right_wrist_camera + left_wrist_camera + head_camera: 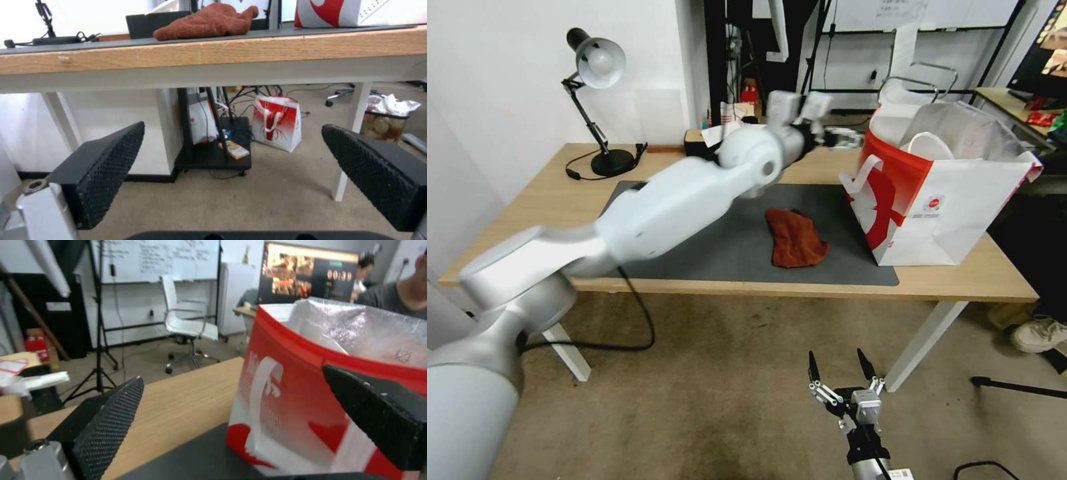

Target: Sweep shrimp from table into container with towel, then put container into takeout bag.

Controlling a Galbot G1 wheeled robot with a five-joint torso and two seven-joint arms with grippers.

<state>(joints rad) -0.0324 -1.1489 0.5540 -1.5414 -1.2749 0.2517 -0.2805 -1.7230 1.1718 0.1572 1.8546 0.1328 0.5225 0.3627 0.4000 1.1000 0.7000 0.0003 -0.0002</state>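
While both hands gape empty, towel lies lengthwise front-to-back, takeout bag upright beside.

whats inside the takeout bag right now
Silver foil lining and a white container's rim show inside the takeout bag on the table. Its walls hide the bottom, so any other contents can't be told.
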